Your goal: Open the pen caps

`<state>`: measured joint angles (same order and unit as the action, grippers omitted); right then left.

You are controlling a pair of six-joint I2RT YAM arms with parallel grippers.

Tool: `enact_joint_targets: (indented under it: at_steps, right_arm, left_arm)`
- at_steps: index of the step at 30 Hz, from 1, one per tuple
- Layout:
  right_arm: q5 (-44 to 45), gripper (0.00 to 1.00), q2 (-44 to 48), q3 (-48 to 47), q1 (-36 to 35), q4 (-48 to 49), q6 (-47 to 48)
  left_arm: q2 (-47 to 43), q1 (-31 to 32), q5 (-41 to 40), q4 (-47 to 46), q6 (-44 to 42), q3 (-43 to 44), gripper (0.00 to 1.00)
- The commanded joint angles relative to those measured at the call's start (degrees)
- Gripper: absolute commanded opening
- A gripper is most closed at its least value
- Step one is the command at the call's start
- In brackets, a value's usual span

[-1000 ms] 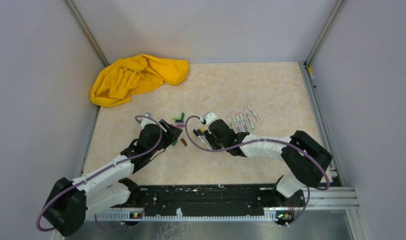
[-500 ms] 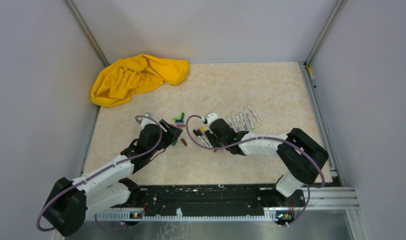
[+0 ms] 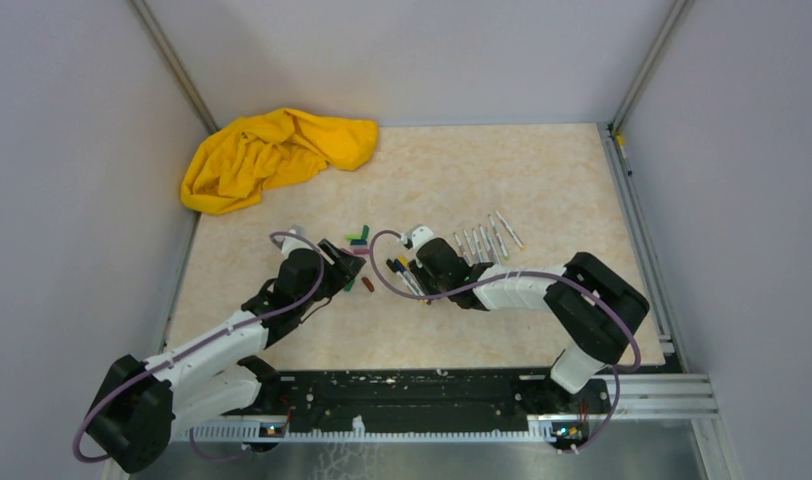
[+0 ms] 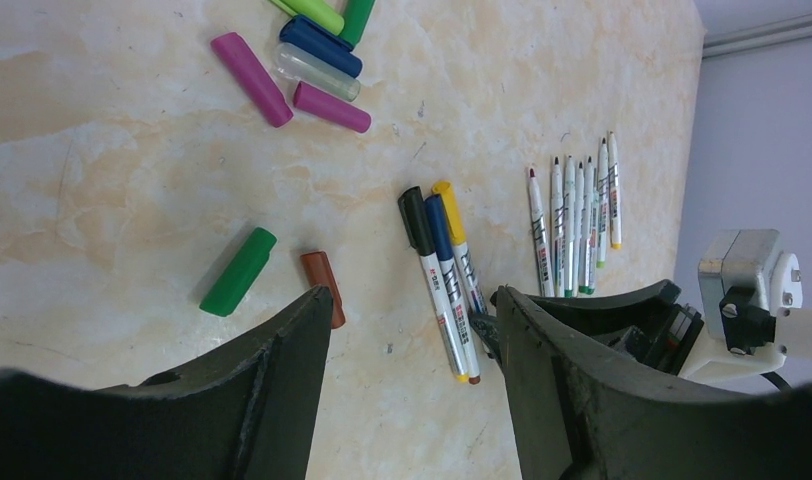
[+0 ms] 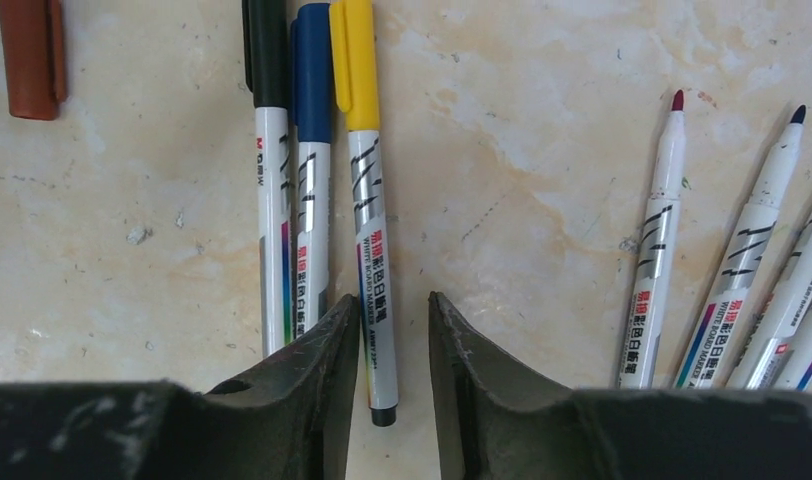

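Three capped pens (image 5: 310,200) lie on the counter (image 5: 542,120) beside about six uncapped pens (image 4: 572,215) and loose caps (image 4: 312,60). Right end effector (image 5: 394,300), jaws apart, straddles the yellow-capped pen (image 5: 365,200); left end effector (image 4: 410,295) spread, empty.

Robot lab test cell, not home or shop. Plain pale panel walls (image 3: 412,60) box in marble-pattern tabletop (image 3: 542,170) on three sides; aluminium profile posts (image 3: 647,60) at far corners. Well behind fingers, at near edge: black mounting rail (image 3: 422,392) on slotted aluminium extrusion (image 3: 672,395), arm bases fixed there, purple cables (image 3: 372,260) looped along arms. Just ahead of right gripper (image 5: 392,300) fingers: pens (image 5: 307,200) lie in tidy rows.
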<state>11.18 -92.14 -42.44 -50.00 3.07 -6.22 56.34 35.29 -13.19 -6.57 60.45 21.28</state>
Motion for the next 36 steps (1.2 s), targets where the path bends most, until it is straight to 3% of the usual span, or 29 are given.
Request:
enact_joint_targets:
  at_steps: [1, 5, 9, 19, 26, 36]
  right_arm:
    - [-0.76, 0.22, -3.0, 0.13, 0.34, -1.04, -1.69]
    - [-0.58, 0.0, -2.87, 1.86, 0.08, -0.89, -3.89]
    - [0.04, 0.0, -1.67, 3.19, -0.01, -0.76, -5.22]
    - [3.18, 0.0, 9.44, 3.94, -0.62, -2.97, -5.34]
    - [2.28, 0.0, 17.62, 4.05, -1.85, -6.84, -5.75]
    - [4.74, 0.0, 21.45, 3.89, -8.3, -8.33, -8.88]
  left_arm:
    - [0.02, 0.4, 0.63, -2.59, 0.91, -1.09, 0.67]
    - [0.21, 0.43, 1.09, -3.59, 0.95, -1.32, 0.68]
    - [0.49, 0.44, 1.74, -3.92, 0.53, -0.62, 0.69]
    - [1.92, 0.57, 3.95, -4.87, -0.9, 1.47, 0.88]
    - [5.91, 1.81, 6.85, -9.65, -0.62, 2.71, 0.89]
    - [13.79, 5.55, 7.14, -12.89, 2.22, 9.01, 0.88]
